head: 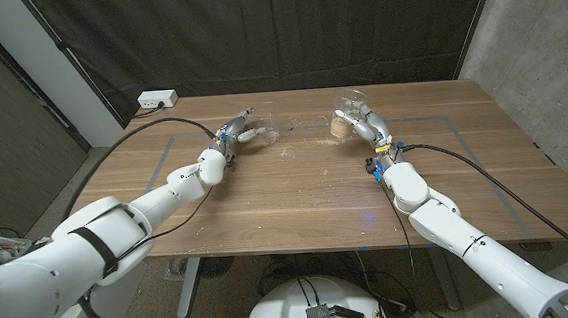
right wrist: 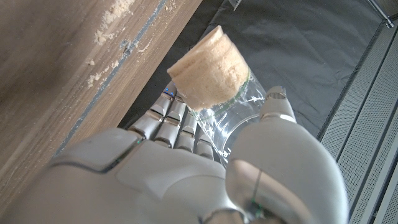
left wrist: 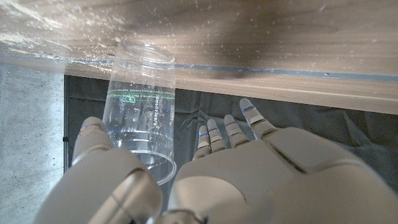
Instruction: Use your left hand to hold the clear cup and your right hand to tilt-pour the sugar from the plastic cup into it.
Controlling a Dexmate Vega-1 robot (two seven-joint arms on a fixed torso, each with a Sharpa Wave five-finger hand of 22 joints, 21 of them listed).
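The clear cup (head: 265, 126) (left wrist: 140, 118) stands upright on the wooden table (head: 296, 193), empty. My left hand (head: 234, 135) (left wrist: 249, 180) reaches around it, the thumb (left wrist: 93, 146) against one side. Its straight fingers (left wrist: 214, 138) stand a small gap off the other side. My right hand (head: 369, 125) (right wrist: 186, 174) holds the plastic cup (head: 347, 110) (right wrist: 217, 106) between thumb and fingers. The tan sugar (head: 339, 127) (right wrist: 208, 68) fills the cup's bottom. Whether this cup's base touches the table I cannot tell.
Blue tape lines (head: 177, 138) mark a rectangle on the tabletop. A white power strip (head: 157, 100) lies at the far left corner. Black cables (head: 147, 130) run along both arms. Dark curtains hang behind the table. Spilled tan crumbs lie on the wood between the two cups.
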